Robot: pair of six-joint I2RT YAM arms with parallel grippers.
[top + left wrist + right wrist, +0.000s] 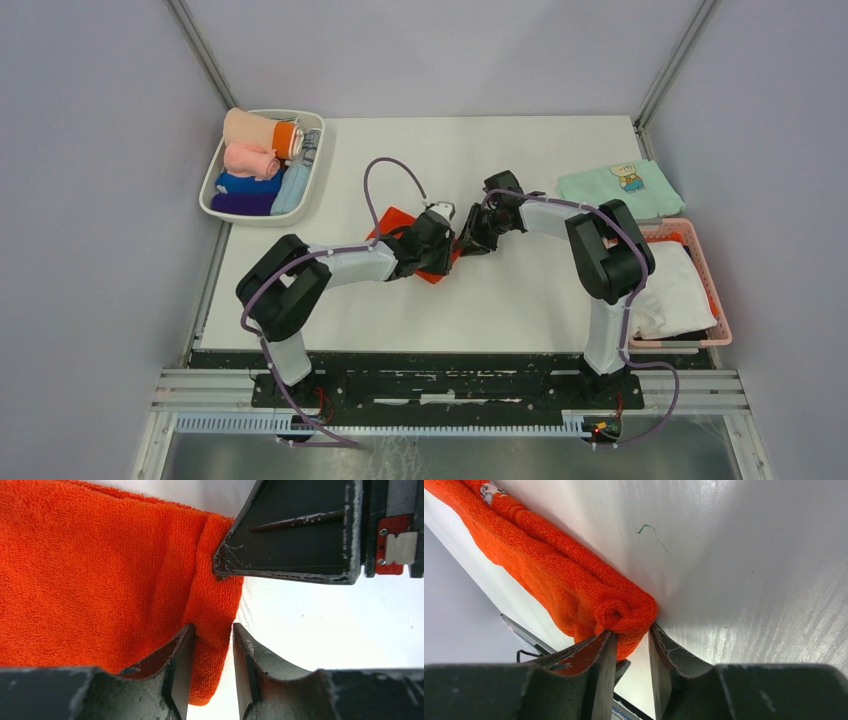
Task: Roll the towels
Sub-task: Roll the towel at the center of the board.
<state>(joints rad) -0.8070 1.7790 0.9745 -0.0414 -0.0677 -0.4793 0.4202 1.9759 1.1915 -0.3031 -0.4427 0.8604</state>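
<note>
Desk [500, 160] holds a red-orange towel [392, 218] at its middle, one edge partly rolled. The left end effector [212, 630] opens around a fold of that edge. Just beside it, the right end effector [629, 632] pinches the roll's end.

A red-orange terry towel [393, 216] lies mid-table on the white tabletop [480, 160]. A white plastic tray [208, 190] holding rolled towels [258, 135] sits at the far left corner. At the far right lies a mint-green printed cloth [610, 185]. Just in front of it, a pink plastic basket [704, 265] holds a white folded cloth [670, 290].
</note>
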